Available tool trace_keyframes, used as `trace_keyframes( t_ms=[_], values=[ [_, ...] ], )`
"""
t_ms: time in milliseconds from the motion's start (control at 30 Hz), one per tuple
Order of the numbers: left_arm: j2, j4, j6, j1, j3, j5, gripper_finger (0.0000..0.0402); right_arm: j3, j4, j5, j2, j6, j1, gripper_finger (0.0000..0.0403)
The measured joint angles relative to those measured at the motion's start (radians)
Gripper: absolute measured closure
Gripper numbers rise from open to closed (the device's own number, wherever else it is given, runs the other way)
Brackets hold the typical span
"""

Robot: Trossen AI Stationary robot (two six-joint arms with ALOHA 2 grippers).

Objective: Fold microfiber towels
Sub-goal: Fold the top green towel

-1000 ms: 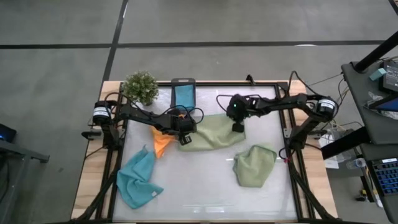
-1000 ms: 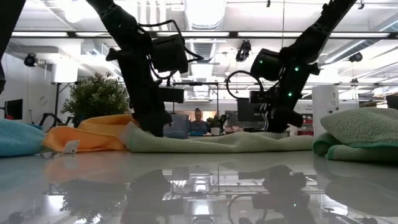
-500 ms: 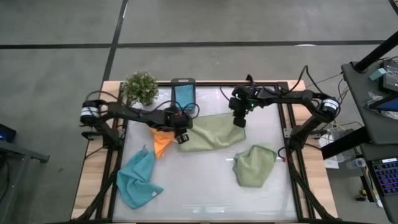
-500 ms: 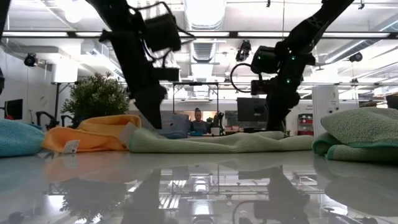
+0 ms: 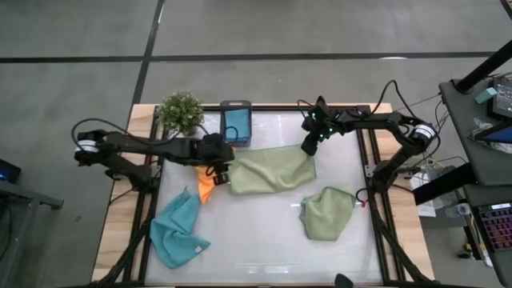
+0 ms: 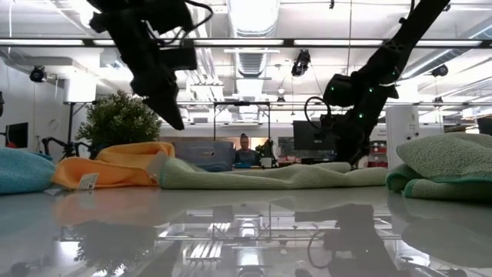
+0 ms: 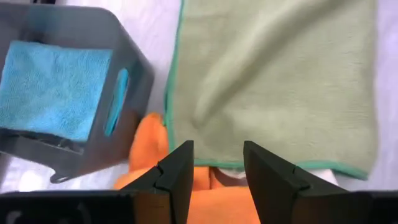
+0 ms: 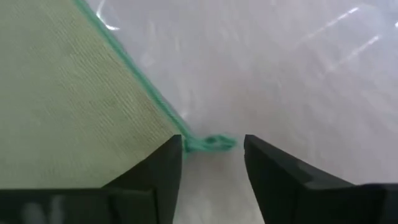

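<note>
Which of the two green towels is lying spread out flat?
The sage green towel in the middle of the table, between both arms, lies flat. The other green towel, nearer the front right, is bunched into a heap.

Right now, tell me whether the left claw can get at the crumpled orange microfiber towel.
Probably yes. The left claw hangs open just above the crumpled orange microfiber towel, whose folds show right past its fingers, with only the edge of the flat sage green towel lying partly over them.
</note>
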Motion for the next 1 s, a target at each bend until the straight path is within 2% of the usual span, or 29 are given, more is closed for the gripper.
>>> trace_keyframes(
  t_ms=[200,300,467,633,667,1000],
  values=[
    [-0.085,0.101,-0.040,0.000,-0.092,0.019,0.0276,-0.004,0.042,-0.072,0.041,-0.015,0.001,0.0226],
    [-0.099,0.130,-0.044,0.001,-0.130,0.016,0.0276,-0.002,0.072,-0.075,0.057,-0.017,0.001,0.0239],
    [-0.092,0.227,-0.044,0.002,-0.188,0.001,0.0276,-0.004,0.074,-0.076,0.050,-0.020,0.001,0.0302],
    [-0.072,0.333,-0.043,0.002,-0.239,-0.054,0.0276,-0.005,0.076,-0.076,0.036,-0.026,0.001,0.0381],
    [-0.066,0.349,-0.043,0.003,-0.250,-0.066,0.0276,-0.005,0.076,-0.076,0.036,-0.029,0.001,0.0387],
    [-0.007,0.378,-0.043,0.003,-0.256,-0.083,0.0276,-0.005,0.069,-0.075,-0.049,-0.033,0.044,0.0394]
  ],
)
